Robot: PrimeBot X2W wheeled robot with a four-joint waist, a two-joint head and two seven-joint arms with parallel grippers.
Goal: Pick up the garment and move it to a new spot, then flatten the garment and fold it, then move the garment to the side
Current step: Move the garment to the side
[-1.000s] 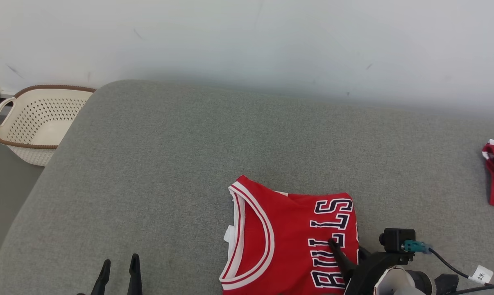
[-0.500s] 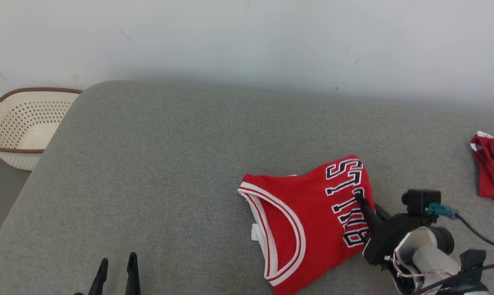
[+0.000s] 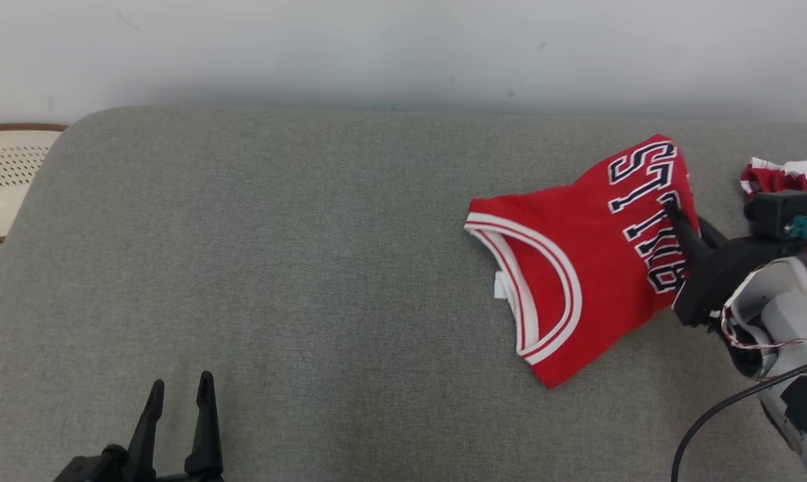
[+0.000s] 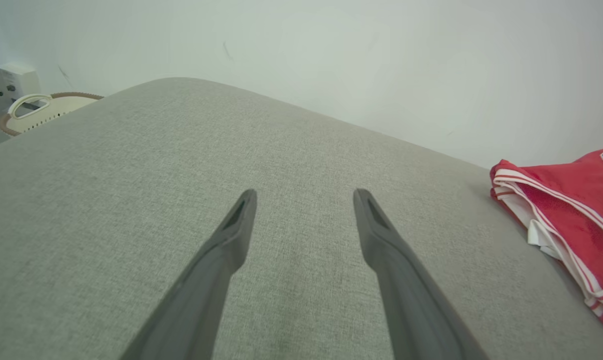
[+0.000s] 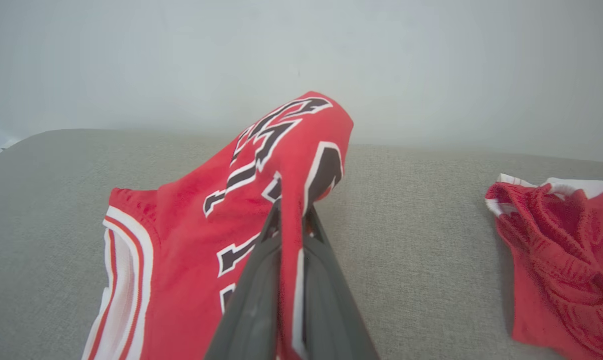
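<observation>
The garment [image 3: 577, 268] is a folded red jersey with white trim and dark lettering, lying toward the right of the grey cushion [image 3: 276, 254]. My right gripper [image 3: 674, 214] is shut on the jersey's lettered edge, and that edge is lifted off the cushion. In the right wrist view the red cloth [image 5: 261, 190] is pinched between the two dark fingers [image 5: 326, 290]. My left gripper [image 3: 179, 395] stands open at the lower left, well apart from the jersey, holding nothing. The left wrist view shows its fingers [image 4: 231, 235] spread over bare cushion, with the jersey's collar [image 4: 556, 210] at the right edge.
A second red garment [image 3: 785, 177] lies crumpled at the far right, close behind my right wrist, and appears as a red heap [image 5: 556, 260] in the right wrist view. A cream perforated basket [image 3: 5, 181] stands off the cushion's left end. A pale wall backs the cushion.
My right gripper has shut on the jersey's lettered edge and carried it up and to the right, toward the other red garment. The head camera has also shifted. The left gripper stays open.
</observation>
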